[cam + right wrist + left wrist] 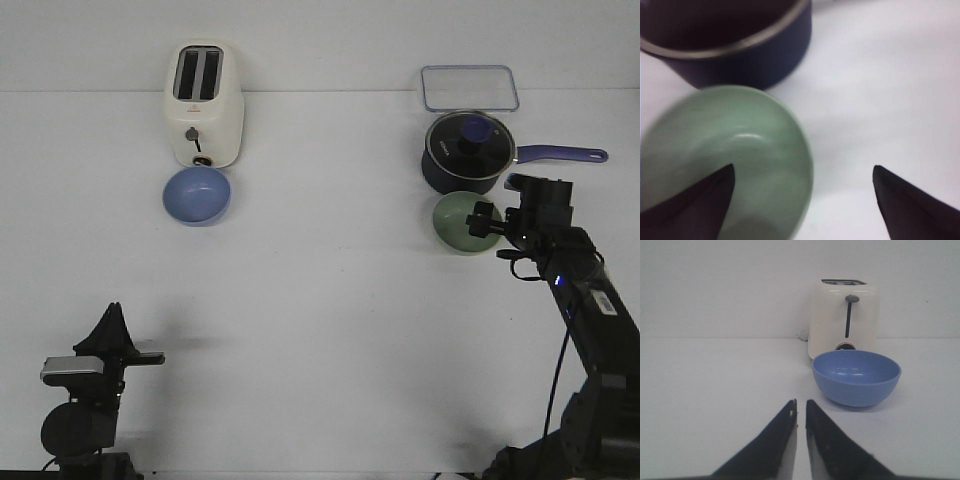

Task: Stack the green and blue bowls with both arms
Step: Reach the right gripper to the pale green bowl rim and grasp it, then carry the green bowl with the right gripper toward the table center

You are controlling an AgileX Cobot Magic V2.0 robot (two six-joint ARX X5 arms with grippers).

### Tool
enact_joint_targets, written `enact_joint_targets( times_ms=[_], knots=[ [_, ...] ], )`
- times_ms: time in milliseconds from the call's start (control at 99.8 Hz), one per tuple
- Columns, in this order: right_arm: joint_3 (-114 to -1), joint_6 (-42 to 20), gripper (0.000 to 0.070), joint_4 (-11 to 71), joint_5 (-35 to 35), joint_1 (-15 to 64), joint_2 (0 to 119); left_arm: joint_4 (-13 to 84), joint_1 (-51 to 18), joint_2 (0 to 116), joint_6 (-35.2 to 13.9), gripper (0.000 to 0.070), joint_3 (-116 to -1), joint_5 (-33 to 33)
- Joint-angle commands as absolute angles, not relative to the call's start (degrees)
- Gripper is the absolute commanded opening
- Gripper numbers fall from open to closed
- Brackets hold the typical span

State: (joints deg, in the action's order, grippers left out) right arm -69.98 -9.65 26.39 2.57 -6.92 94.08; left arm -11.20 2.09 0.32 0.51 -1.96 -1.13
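The green bowl (460, 220) sits on the table just in front of the navy saucepan. My right gripper (487, 222) is open over its right rim; in the right wrist view (802, 175) one finger is over the bowl's (735, 150) inside and the other over the bare table. The blue bowl (197, 194) stands in front of the toaster at the far left and also shows in the left wrist view (856, 376). My left gripper (140, 357) is shut and empty (800, 407), low at the front left, well short of the blue bowl.
A cream toaster (204, 104) stands behind the blue bowl. A navy saucepan (468, 152) with glass lid and long handle sits behind the green bowl, close to it. A clear lidded container (469, 88) lies at the back right.
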Motion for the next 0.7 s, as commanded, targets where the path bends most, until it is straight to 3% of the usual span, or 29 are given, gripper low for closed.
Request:
enact_joint_targets(
  times_ms=[0, 160, 241, 501, 692],
  knots=[
    [-72.20, -8.47, 0.0508, 26.00, 3.53, -6.90, 97.30, -12.05, 2.13, 0.25, 0.43, 0.0015, -0.82, -0.91],
    [-73.69, -7.70, 0.0239, 25.39, 5.26, -6.87, 101.51, -12.05, 2.13, 0.25, 0.43, 0.0015, -0.82, -0.91],
    [-73.69, -7.68, 0.0000, 25.39, 5.98, -6.87, 101.78, -12.05, 2.13, 0.25, 0.43, 0.0015, -0.82, -0.91],
    [-74.56, -7.62, 0.0000, 28.82, 6.61, -7.53, 96.53, -12.05, 2.13, 0.25, 0.43, 0.0015, -0.82, -0.91],
    [-74.56, -7.70, 0.0000, 34.26, 12.88, -7.60, 85.76, -12.05, 2.13, 0.25, 0.43, 0.0015, -0.82, -0.91]
  ],
)
